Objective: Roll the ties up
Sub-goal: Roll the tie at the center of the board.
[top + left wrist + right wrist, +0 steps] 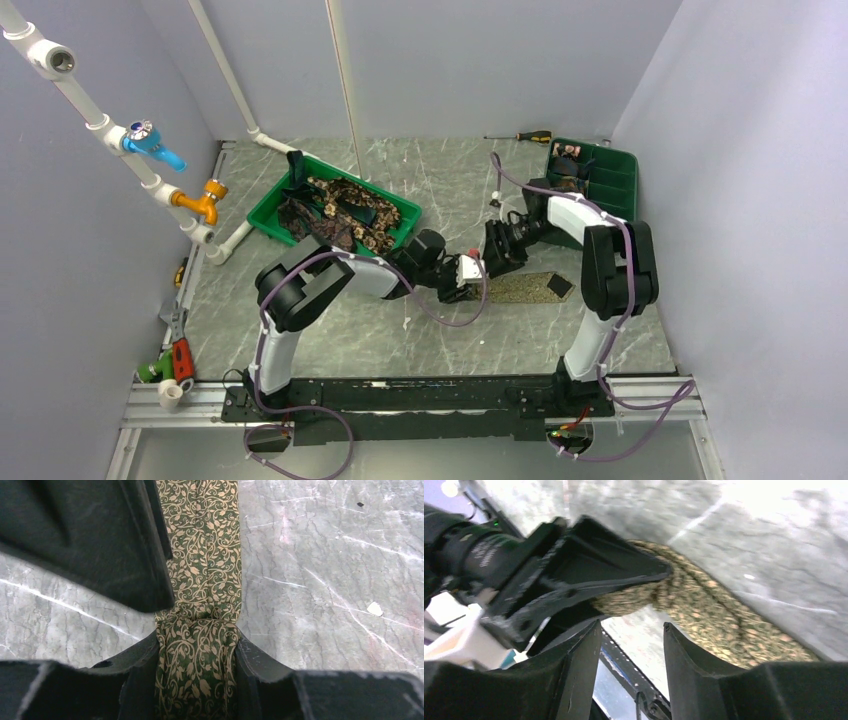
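The left claw is closed on the near end of an olive-green tie printed with tan vines. The cloth is bunched and folded between the two fingers, which press it from both sides. From that pinch the tie runs out flat along the table toward the right, near the table's middle, and ends in a dark tip.

The right claw hangs just beside the left one, on its far side and partly over the strip. Its fingers are parted with a clear gap and hold nothing – through the gap the right wrist camera sees only the table and the frame below.

At the far left of the table a green tray holds a loose heap of ties, brown and dark, tangled together. A second green tray sits at the far right behind the right arm, with a few small rolled ties in its compartments. A screwdriver lies by the back wall, just left of that tray.
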You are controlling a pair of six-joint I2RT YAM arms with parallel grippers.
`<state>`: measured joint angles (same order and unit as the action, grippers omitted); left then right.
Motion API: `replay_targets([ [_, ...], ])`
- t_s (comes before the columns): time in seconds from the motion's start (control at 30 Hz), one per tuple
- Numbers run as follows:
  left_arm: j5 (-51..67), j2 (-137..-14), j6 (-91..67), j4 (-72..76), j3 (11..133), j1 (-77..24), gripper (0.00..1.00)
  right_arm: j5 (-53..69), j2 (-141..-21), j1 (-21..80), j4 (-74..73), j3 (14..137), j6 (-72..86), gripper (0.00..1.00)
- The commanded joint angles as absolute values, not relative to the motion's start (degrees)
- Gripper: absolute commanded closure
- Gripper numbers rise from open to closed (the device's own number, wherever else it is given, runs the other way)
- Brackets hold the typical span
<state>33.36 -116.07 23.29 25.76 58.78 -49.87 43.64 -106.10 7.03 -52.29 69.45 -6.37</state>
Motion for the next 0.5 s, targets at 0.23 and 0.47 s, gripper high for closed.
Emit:
replay_targets([
  [0.23,28.84,-118.07,20.09,7.71,58.05,-49.21,0.82,53.15,-106.46,11.28,-43.57,65.44,0.77,0.46],
  [0.47,28.45,-117.69,18.66,8.53,57.01,-48.96,0.81,51.43,-104.57,11.34,-34.42,59.26,7.19,0.51],
])
